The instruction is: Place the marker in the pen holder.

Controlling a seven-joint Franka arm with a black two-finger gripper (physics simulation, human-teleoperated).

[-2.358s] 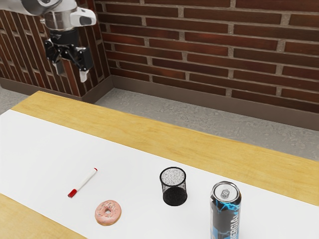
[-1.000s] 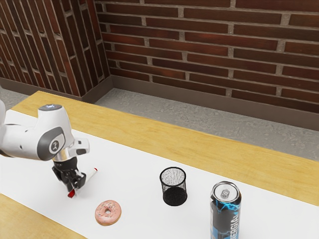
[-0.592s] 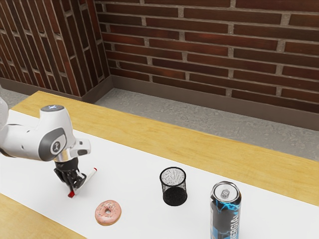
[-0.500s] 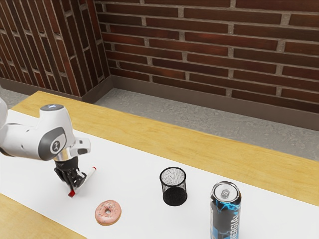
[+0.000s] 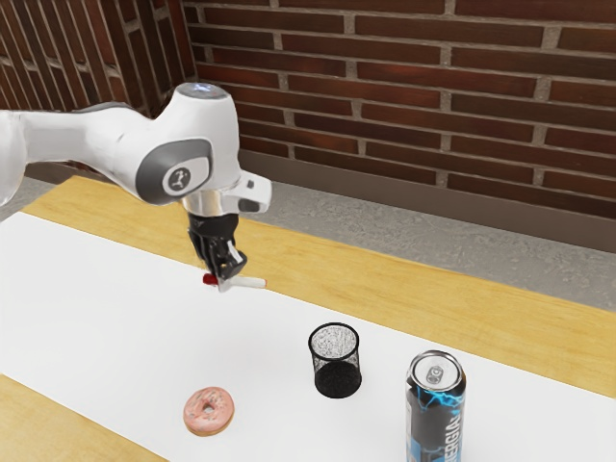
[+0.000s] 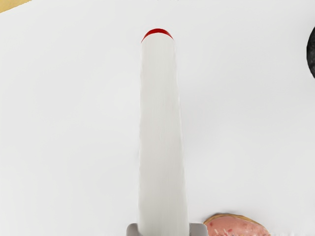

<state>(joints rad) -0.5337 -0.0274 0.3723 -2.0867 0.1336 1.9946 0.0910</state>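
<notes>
In the exterior view my gripper is raised above the table, shut on the marker near its red cap. The marker lies about level, its white end pointing toward the exterior view's right. The wrist view has the marker large, with the tips of my gripper pressed on it from both sides. The black mesh pen holder stands upright on the white mat, lower than the gripper and off to the exterior view's right. Part of the holder also appears in the wrist view.
A pink donut lies on the white mat, nearer the camera than the pen holder. A tall energy drink can stands beside the pen holder, at the exterior view's right. Behind the wooden table rises a brick wall.
My gripper has lifted the marker off the mat and carried it up and toward the exterior view's right. The marker's heading has turned. Donut, pen holder and can have stayed put.
</notes>
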